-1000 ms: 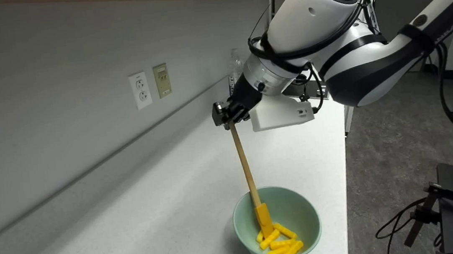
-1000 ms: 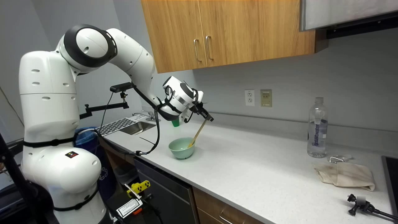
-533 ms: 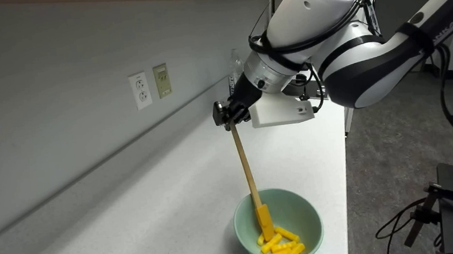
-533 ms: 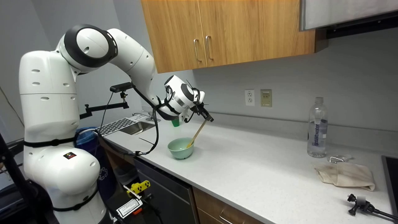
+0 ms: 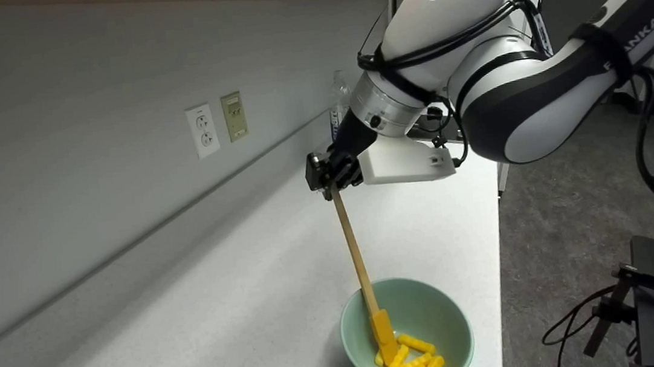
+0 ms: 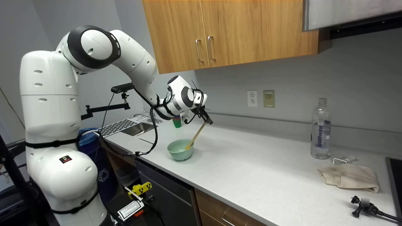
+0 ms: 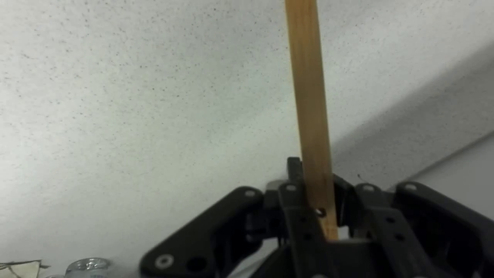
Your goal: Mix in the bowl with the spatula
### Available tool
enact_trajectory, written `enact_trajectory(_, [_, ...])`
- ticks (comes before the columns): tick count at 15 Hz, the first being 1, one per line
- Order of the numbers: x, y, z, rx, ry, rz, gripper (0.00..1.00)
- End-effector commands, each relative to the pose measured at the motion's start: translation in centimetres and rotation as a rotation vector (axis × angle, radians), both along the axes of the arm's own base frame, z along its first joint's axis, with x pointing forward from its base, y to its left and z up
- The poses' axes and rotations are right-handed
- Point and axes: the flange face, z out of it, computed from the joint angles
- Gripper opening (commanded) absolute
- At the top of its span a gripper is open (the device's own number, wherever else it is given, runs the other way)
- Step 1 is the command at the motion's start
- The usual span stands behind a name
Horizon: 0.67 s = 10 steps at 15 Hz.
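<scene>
Tan wood fills the gap between the black fingers (image 7: 294, 200) of the gripper (image 5: 333, 188), which clasp the upper end of a long, thin wooden spatula (image 7: 310, 96) from both sides. From the fingers its handle slants down to a flat yellow blade (image 5: 384, 335), tilted inside a round, pale mint-green bowl (image 5: 438, 311). That bowl sits below the fingers and apart from them, on a speckled white countertop (image 5: 225, 316). Short yellow sticks (image 5: 417, 343) lie under the fingers too, on the bowl's floor, most of them to one side of the blade and one partly hidden behind it. Whether the handle touches the rim I cannot tell. In an exterior view, a clear plastic water bottle (image 6: 320, 135) stands upright well to the right of the fingers, with a folded beige cloth (image 6: 348, 177) near its base. To the left of the fingers, a green cup (image 6: 177, 122) shows partly behind the white robot arm (image 6: 135, 56). Higher than the fingers hangs a wood-grain wall cabinet (image 6: 251, 31).
</scene>
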Motion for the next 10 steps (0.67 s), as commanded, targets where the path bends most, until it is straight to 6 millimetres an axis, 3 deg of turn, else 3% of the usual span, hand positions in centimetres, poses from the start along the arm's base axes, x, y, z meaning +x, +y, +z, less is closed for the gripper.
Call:
enact_trajectory(1, [0.04, -0.71, 1.09, 0.004, -0.007, 0.007, 0.02])
enact_trajectory(2, [0.14, -0.87, 1.16, -0.002, -0.008, 0.003, 0.02])
enact_trajectory(3, [0.15, -0.92, 1.11, -0.003, -0.003, 0.002, 0.34])
enact_trajectory(5, [0.18, -1.04, 1.05, -0.002, 0.0, -0.001, 0.42])
enact_trajectory(10, [-0.02, -0.62, 1.3, 0.002, 0.005, 0.002, 0.8])
